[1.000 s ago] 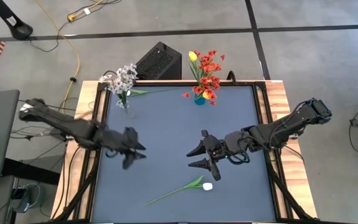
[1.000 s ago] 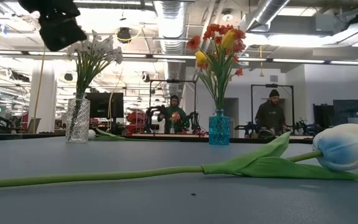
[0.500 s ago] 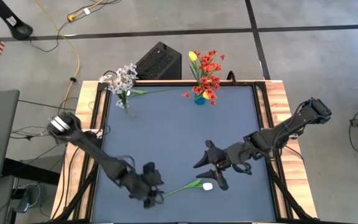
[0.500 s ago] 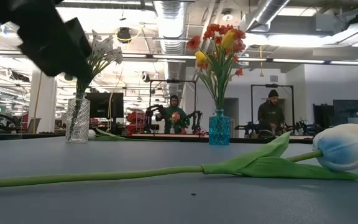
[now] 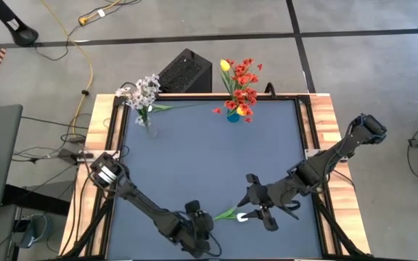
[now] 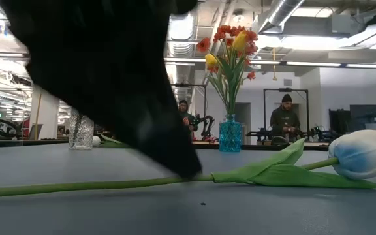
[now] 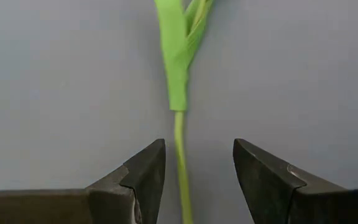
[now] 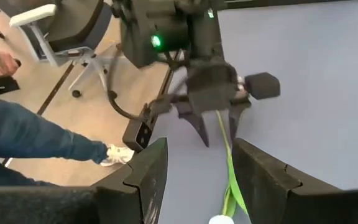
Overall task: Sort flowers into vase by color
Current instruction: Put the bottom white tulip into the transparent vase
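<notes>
The white tulip (image 5: 242,217) lies flat on the counter (image 5: 209,145) near its front edge, with its stem (image 7: 180,162) running between the spread fingers of the left pincer (image 5: 198,225), which straddle it without closing. Its bud sits well below the right pincer (image 5: 256,210), whose fingers also stand apart, one to each side of the flower.

From above, the stem is mostly covered by the left arm. The left wrist view shows what that hides: the thin stem passing midway between the two dark fingers (image 7: 138,174), and beyond the tips the folded green leaf (image 7: 179,56). The low view alone gives the bud (image 6: 364,153) in full, white with a bluish base, resting on the counter with the leaf (image 6: 273,171) beside it; there the left pincer (image 6: 175,163) is a large dark blur that comes down onto the stem and blocks the sprigs in the clear vase (image 6: 81,132). The right wrist view looks along the stem (image 8: 227,162) to the left pincer (image 8: 213,121) facing it, and past the counter edge to an office chair (image 8: 67,31) and a seated person's jeans (image 8: 36,140).

Well beyond both pincers, at the back of the counter, the clear vase (image 5: 145,123) holds whitish sprigs (image 5: 144,90), and a blue vase (image 5: 233,116) holds red blossoms (image 5: 244,83) with a yellow bud (image 5: 225,65). Two people (image 6: 282,121) stand in the room behind.
</notes>
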`<state>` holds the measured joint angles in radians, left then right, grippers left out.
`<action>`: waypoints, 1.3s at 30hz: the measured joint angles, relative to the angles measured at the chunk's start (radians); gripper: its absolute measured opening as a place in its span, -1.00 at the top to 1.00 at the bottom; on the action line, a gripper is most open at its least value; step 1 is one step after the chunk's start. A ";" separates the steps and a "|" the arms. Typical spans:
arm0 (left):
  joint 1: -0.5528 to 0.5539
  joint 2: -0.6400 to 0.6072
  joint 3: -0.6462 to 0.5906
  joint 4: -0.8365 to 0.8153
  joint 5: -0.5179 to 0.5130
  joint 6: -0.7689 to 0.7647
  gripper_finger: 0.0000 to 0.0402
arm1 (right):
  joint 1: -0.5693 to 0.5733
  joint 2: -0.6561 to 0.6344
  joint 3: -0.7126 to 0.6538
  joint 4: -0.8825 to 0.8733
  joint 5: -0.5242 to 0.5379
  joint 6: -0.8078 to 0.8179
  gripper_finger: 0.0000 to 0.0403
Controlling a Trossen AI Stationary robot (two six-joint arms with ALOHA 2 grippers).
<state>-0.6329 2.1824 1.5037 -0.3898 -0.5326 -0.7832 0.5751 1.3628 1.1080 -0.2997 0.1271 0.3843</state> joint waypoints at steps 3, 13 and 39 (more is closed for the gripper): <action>0.009 0.034 0.027 -0.022 0.021 -0.022 0.11 | 0.015 0.000 0.000 -0.018 0.000 0.000 -0.02; 0.013 0.035 -0.008 -0.062 0.078 -0.115 0.47 | 0.067 0.000 0.000 -0.069 0.000 0.000 -0.02; 0.159 -0.562 -0.022 -0.396 -0.350 0.082 1.00 | -0.013 -0.045 0.000 -0.028 0.002 -0.053 -0.02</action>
<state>-0.4740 1.6201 1.4818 -0.7855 -0.8827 -0.7015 0.5626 1.3174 1.1080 -0.3277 0.1295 0.3317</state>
